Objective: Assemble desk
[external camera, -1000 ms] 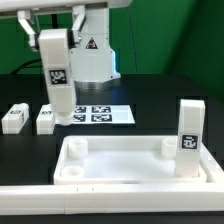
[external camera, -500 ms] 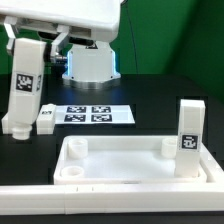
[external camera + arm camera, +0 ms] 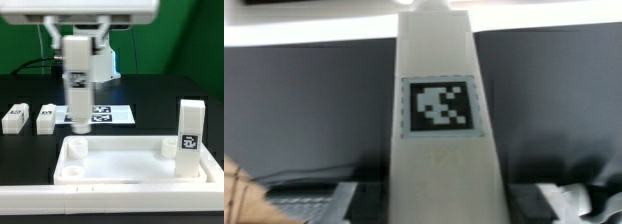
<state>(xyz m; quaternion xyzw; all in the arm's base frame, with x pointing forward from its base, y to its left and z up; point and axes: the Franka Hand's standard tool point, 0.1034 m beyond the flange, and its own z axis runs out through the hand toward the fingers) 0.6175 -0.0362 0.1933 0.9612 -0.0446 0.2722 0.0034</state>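
Clearly early: one leg (image 3: 190, 125) stands in a corner socket of the desk top (image 3: 122, 165), which lies along the bench edge nearest the exterior camera, so three remain to be fitted. A second leg (image 3: 14, 117) and a third leg (image 3: 46, 119) lie near the bench's edge on the exterior view's left. The arm reaches down at a tilt, its gripper (image 3: 78, 40) clamped on a fourth leg (image 3: 78, 95) (image 3: 441, 120), upright mid-bench over the marker board (image 3: 115, 115).

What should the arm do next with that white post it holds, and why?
Probably move the gripper, with its tagged white square-post leg, over an empty corner socket of the white plastic tray-like desk top: the leg hangs upright by the marker board.
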